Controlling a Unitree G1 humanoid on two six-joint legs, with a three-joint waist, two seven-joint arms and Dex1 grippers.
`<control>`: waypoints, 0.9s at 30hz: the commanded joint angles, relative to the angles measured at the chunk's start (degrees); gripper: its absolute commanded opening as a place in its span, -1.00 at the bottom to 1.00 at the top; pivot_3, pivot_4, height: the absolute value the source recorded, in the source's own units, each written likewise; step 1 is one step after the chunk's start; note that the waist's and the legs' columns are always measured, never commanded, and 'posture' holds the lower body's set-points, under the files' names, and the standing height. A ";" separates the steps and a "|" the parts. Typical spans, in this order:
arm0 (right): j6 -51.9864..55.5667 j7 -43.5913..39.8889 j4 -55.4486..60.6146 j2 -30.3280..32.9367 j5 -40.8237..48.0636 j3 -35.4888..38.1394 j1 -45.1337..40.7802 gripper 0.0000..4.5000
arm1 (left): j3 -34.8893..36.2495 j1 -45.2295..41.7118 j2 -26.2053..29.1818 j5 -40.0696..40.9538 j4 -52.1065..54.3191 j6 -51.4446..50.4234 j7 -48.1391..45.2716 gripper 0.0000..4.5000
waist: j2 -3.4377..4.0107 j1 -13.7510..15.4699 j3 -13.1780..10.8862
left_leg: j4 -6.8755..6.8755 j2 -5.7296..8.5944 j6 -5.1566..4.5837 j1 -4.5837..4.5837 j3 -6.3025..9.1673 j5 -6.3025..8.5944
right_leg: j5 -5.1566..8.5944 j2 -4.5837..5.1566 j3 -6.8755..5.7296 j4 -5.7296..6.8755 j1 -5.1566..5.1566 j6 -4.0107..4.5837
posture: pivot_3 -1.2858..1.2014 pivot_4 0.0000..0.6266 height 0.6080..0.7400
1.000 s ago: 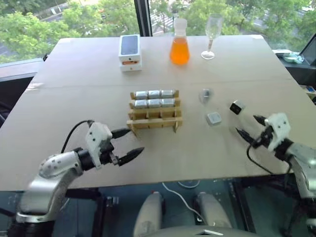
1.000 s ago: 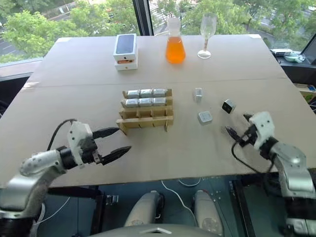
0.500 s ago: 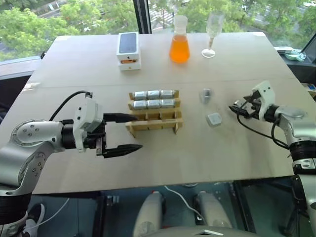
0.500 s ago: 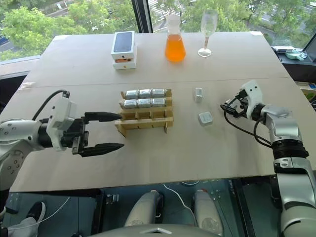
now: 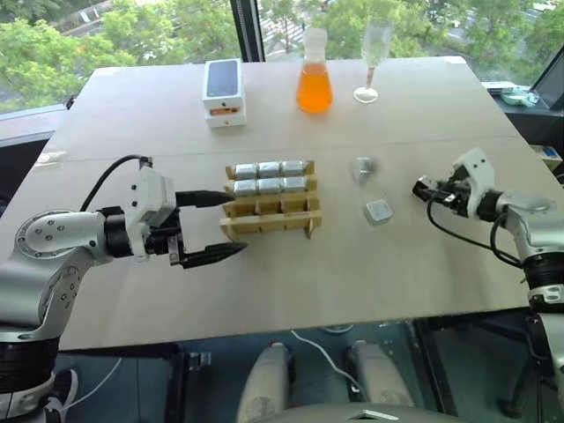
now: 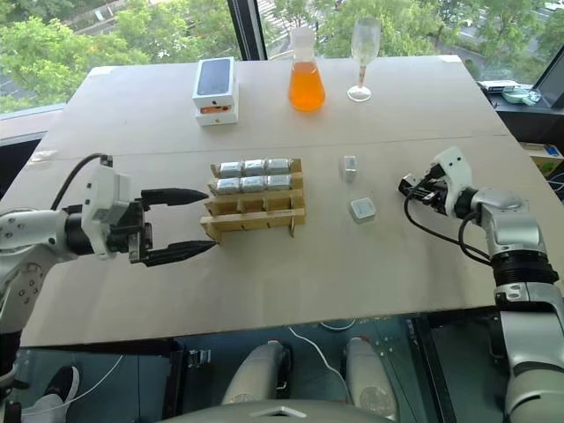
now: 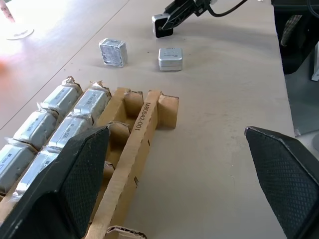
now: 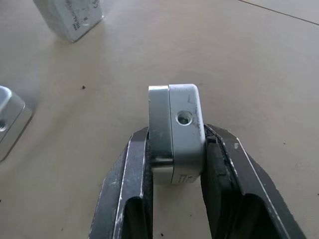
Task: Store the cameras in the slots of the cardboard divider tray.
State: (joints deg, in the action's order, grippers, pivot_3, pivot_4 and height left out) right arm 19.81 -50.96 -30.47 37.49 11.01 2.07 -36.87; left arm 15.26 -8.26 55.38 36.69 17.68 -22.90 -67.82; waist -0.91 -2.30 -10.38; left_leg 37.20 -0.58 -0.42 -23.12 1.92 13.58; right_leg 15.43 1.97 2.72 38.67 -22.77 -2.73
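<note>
Tan tabletop by a window, green trees outside. At the far edge you have a white phone box, an orange-filled flask and an empty stemmed glass.

Your cardboard divider tray sits mid-table. Its two far rows are full: six cameras lying side by side, three to a row. The near rows show bare cardboard.

Your left pincer hangs just to the left of the tray's near corner, jaws spread wide, nothing between them. One finger points along the tray's left side, the other lies nearer you, off the cardboard. In the left wrist view both pads frame the tray end.

Two loose cameras lie to the right of the tray: one standing on edge, one flat nearer you, apart from each other.

Your right pincer is further right, clamped on a third camera. The right wrist view shows both fingers pressed against its opposite sides, a threaded hole facing the lens. Whether it touches the tabletop, you cannot tell.
</note>
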 commanded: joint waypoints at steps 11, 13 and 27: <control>-5.34 -13.90 21.98 -14.59 1.96 -16.64 -13.56 -0.67 | 16.42 14.30 -3.29 0.84 1.97 2.71 1.09 1.00 | 0.06 -1.33 -0.07 | -0.01 -0.20 0.00 0.09 0.02 0.00 | 0.00 -0.10 0.02 0.22 -0.13 0.02 | 0.03 -0.52 1.00; -6.55 -14.38 19.06 -19.49 1.61 -18.98 -16.12 -0.67 | 19.47 18.22 -4.53 0.26 1.69 3.64 1.14 1.00 | 0.06 -1.61 -0.07 | -0.02 -0.19 0.01 0.12 -0.07 0.00 | 0.00 -0.03 0.08 0.21 -0.13 0.02 | 0.03 -0.52 1.00; -20.49 -14.77 -10.50 -36.77 -10.76 -27.16 -31.83 -0.67 | 29.73 37.42 -16.65 3.85 17.28 2.56 10.25 1.00 | -0.12 -0.03 0.02 | -0.04 0.07 0.09 -0.06 0.19 -0.01 | -0.02 0.66 -0.23 0.14 -0.26 0.09 | 0.03 -0.52 1.00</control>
State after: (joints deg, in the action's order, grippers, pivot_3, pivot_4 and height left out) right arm 0.21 -65.66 -41.02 2.03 0.19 -26.06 -66.02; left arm 42.79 28.26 39.45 39.45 31.67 -20.60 -58.93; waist -1.03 -2.34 -10.36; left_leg 37.15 -0.51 -0.32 -23.17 2.10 13.57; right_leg 15.40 2.63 2.50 38.82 -23.03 -2.63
